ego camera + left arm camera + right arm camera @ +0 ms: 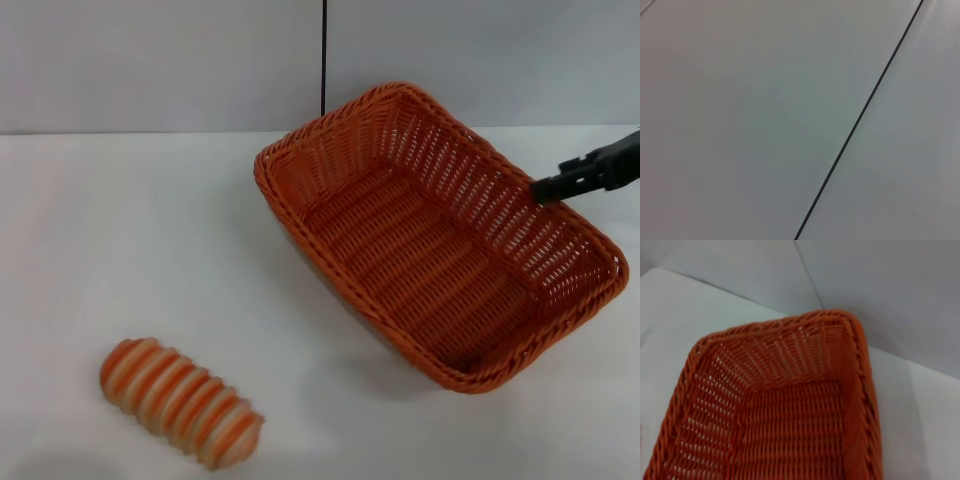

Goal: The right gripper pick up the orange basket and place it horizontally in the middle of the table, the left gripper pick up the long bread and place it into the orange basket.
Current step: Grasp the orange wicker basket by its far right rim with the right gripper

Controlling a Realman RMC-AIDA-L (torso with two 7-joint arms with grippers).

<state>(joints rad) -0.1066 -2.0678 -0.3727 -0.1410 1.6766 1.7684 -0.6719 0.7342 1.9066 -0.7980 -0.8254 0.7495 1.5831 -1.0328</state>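
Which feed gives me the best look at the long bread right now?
The head view. It shows the whole long bread lying on the table, near the front on the robot's left, apart from the orange basket. The right wrist view shows only basket, table and wall; the left wrist view shows only a plain grey surface with a dark line. Neither shows the bread.

Grey wall (750, 120), thin dark seam (860, 115)

We see the black right pincer (545, 187) cut off by the frame edge beside the orange woven basket (440, 240); its finger gap stays unclear.
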